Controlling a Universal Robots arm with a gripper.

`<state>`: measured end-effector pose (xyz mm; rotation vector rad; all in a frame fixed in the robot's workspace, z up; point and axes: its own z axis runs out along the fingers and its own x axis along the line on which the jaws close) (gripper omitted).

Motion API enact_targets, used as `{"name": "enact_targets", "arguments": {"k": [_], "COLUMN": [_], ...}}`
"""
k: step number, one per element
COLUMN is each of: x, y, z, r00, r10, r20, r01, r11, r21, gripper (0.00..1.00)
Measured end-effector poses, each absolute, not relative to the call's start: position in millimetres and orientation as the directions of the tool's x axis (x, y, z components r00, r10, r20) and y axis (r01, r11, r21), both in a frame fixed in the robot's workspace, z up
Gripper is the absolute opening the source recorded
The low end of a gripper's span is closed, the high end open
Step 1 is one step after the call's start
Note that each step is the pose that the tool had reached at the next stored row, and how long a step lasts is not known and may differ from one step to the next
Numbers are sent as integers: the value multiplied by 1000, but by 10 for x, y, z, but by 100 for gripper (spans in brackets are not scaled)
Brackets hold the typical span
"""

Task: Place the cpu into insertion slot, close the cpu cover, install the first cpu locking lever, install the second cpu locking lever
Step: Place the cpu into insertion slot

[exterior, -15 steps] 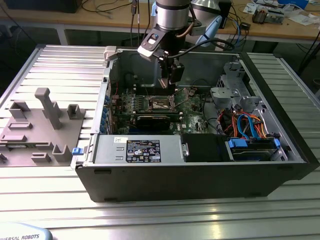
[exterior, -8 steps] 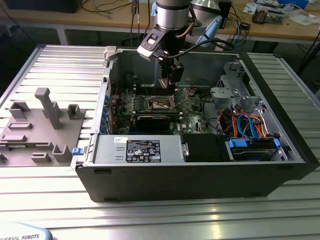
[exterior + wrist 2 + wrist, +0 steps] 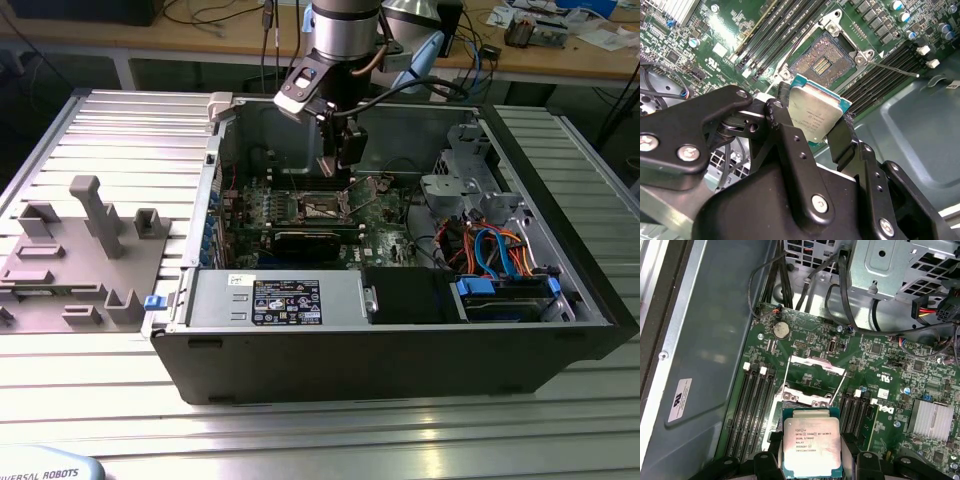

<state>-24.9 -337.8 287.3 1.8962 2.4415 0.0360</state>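
Note:
My gripper [image 3: 815,120] is shut on the cpu [image 3: 816,114], a small square chip with a silvery-grey top and green edge, clamped by two opposite edges between black fingers [image 3: 781,117]. In both wrist views the cpu [image 3: 811,444] hangs a little above the motherboard, close beside the insertion slot [image 3: 822,62], a dark square socket with a shiny rim that lies open with nothing in it. The cpu cover [image 3: 817,365] is swung up and away from the insertion slot [image 3: 807,396]. Two thin wire levers [image 3: 895,67] stick out loose. In the exterior view the gripper [image 3: 337,165] hovers inside the case just above the insertion slot [image 3: 322,207].
An open computer case [image 3: 560,345] lies on a ribbed aluminium table. It holds a silvery-grey power-supply box [image 3: 285,300], a drive cage with orange and blue cables [image 3: 500,250], memory slots [image 3: 752,410] and a heatsink [image 3: 932,422]. A grey fixture block [image 3: 80,260] is at the exterior view's left.

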Motion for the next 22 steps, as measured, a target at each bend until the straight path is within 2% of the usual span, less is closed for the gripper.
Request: {"name": "enact_targets", "arguments": {"k": [22], "x": [-249], "y": [-3378], "z": [2865], "r00": [-226], "r10": [974], "r20": [-25], "r01": [973], "r11": [227], "r21": [49], "gripper": [54]}}
